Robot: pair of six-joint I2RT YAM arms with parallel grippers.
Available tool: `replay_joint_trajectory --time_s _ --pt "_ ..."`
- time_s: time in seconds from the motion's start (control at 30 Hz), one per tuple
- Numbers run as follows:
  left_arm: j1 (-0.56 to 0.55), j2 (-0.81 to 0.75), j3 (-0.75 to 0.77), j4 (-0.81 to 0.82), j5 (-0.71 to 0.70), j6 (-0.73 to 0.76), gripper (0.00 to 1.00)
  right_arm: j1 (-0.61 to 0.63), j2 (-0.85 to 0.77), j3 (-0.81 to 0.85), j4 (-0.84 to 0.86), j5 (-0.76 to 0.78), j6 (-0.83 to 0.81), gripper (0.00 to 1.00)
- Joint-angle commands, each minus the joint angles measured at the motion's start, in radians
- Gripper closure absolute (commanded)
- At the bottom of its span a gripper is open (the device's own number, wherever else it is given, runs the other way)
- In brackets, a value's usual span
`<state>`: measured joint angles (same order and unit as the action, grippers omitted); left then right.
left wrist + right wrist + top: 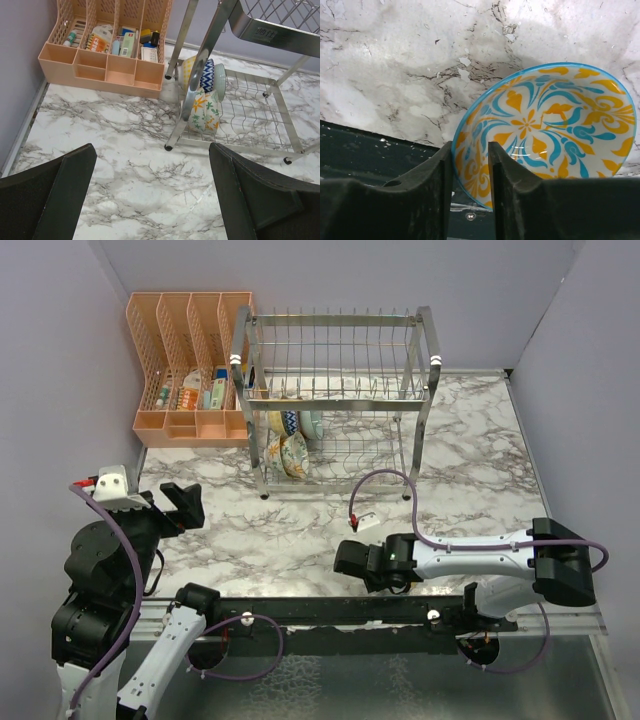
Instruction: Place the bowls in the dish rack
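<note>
Closes, with the right gripper [470, 150], around the rim of a round ceramic bowl [545, 125] glazed in orange-and-blue florals, low at the grey-veined white marble table's [250, 530] near edge. Pinch firmly first, lift clear, tip upright, then slot beside the bowls [290, 440] standing in the chrome wire dish rack's [340, 402] lower tier. Holds the left gripper [152, 155] spread and empty over marble; pale lilac walls [60, 360] and a peach plastic organizer [185, 360] behind.
</note>
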<state>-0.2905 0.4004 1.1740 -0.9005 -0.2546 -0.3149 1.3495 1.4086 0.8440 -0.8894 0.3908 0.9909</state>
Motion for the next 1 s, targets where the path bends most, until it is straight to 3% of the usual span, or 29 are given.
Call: replay_joint_trajectory --time_s 0.0,0.3,0.37,0.43,0.63,0.73,0.97 --pt "-0.005 -0.013 -0.006 0.008 -0.005 0.011 0.01 0.009 0.000 -0.024 0.007 0.062 0.018 0.70" --pt "-0.008 -0.017 -0.010 0.007 -0.006 0.014 0.01 0.010 0.006 -0.043 -0.015 0.091 0.028 0.74" --pt "-0.008 -0.017 -0.008 0.009 -0.006 0.015 0.01 0.012 0.010 -0.035 -0.030 0.098 0.039 0.82" --pt "-0.009 -0.018 -0.006 0.010 -0.008 0.015 0.01 0.015 0.005 -0.021 -0.044 0.113 0.047 0.97" --pt "-0.010 -0.013 0.006 0.011 -0.013 0.023 0.01 0.022 -0.052 0.070 -0.089 0.177 0.006 0.99" --pt "-0.010 -0.009 0.014 0.015 -0.014 0.023 0.01 0.020 -0.118 0.109 -0.031 0.160 -0.060 0.99" --pt "-0.013 0.004 0.036 0.022 -0.010 0.023 0.01 0.015 -0.232 0.137 0.319 0.017 -0.261 0.99"
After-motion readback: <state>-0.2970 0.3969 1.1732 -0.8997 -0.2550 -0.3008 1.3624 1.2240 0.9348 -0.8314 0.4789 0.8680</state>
